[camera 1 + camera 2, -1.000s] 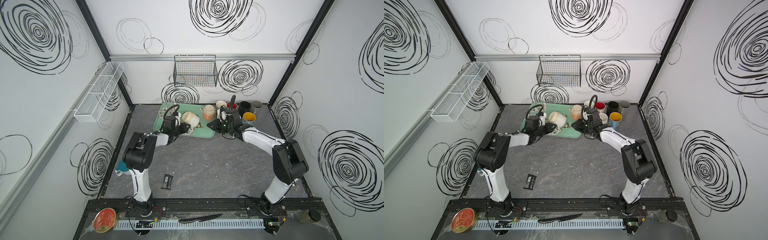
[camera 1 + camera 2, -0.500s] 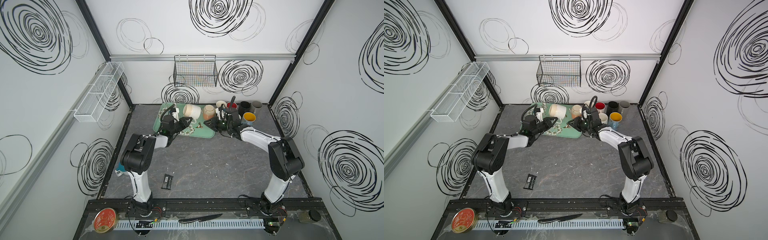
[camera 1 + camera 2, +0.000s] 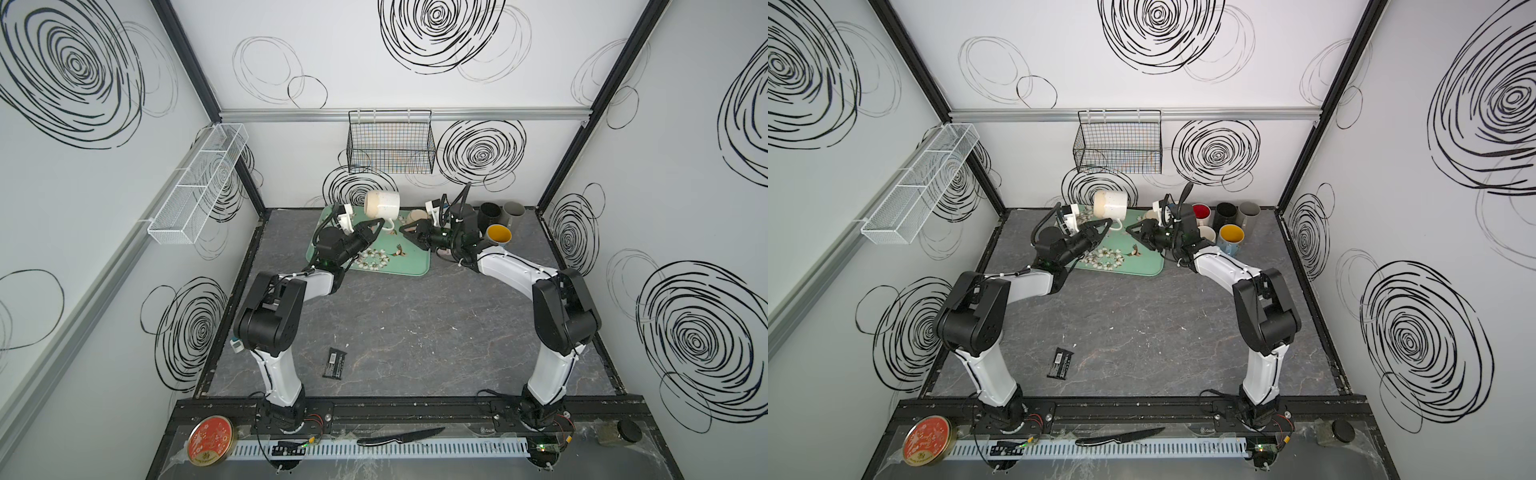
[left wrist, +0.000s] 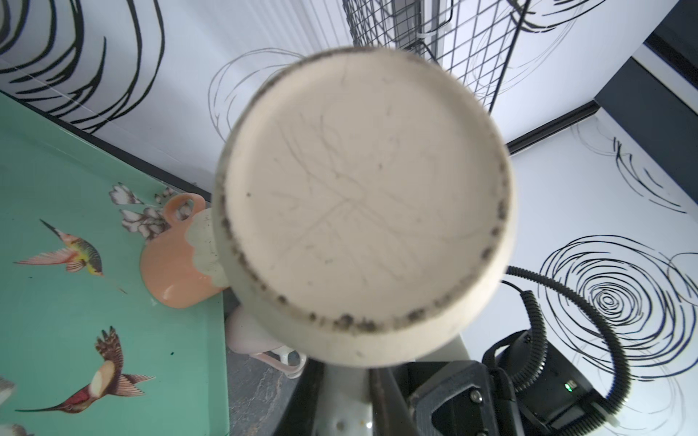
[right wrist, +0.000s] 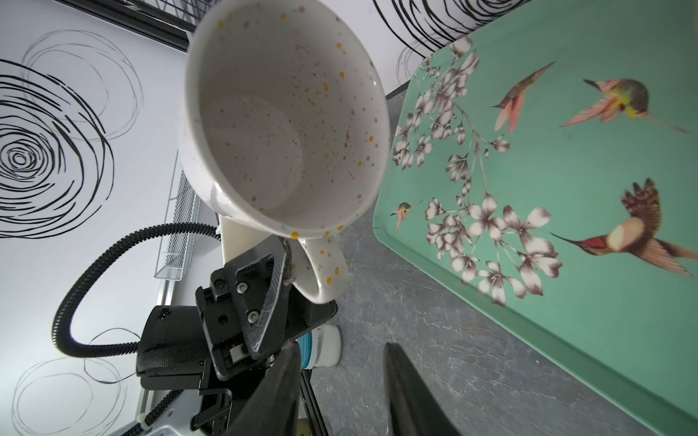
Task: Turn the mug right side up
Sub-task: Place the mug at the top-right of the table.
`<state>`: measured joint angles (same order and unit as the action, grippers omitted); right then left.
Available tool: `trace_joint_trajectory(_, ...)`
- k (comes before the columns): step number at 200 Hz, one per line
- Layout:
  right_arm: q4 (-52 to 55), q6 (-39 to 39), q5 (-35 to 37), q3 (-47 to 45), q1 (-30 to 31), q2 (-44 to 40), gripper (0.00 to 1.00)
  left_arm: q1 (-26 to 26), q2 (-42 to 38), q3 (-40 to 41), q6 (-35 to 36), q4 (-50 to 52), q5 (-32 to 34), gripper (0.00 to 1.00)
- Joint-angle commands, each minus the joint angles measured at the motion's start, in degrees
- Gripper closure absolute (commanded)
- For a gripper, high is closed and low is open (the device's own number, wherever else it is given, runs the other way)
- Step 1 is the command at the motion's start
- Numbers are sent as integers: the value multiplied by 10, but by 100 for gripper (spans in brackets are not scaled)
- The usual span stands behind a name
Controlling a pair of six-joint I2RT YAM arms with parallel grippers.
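Right wrist view: the mug (image 5: 283, 113) hangs on its side, the left gripper (image 5: 289, 260) clamped on its handle (image 5: 325, 264), likely to swing it mouth-up. In both top views it is above the far edge of the tray (image 3: 411, 259); the right gripper (image 3: 409, 232) beside it has parted, empty jaws. No writing is legible.

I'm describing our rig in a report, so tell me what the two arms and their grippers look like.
Left arm and right arm match: white link shells between bulky black joints. The left gripper and right gripper are black, with tapered triangular fingers. A ribbed black cable loops at each wrist.
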<state>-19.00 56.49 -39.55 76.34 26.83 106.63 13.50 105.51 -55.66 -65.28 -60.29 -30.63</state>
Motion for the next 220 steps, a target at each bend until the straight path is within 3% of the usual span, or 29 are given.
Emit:
trace_joint_trajectory(1,-32,18,-24,31,6,13,58,5,-44,-8,-32,-147,-5,100)
trace_joint_trajectory(53,-51,37,-39,66,8,33,61,13,-49,-5,-77,-192,-11,100)
trace_joint_trajectory(153,-73,62,-56,119,9,68,83,49,-49,-24,-106,-198,-28,100)
trace_joint_trajectory(179,-92,61,-62,115,6,68,100,55,-44,-34,-95,-167,-42,100)
trace_joint_trajectory(204,-117,70,-64,106,2,66,100,58,-44,-31,-92,-162,-42,100)
trace_joint_trajectory(220,-118,71,-65,103,2,66,88,58,-46,-27,-93,-166,-41,100)
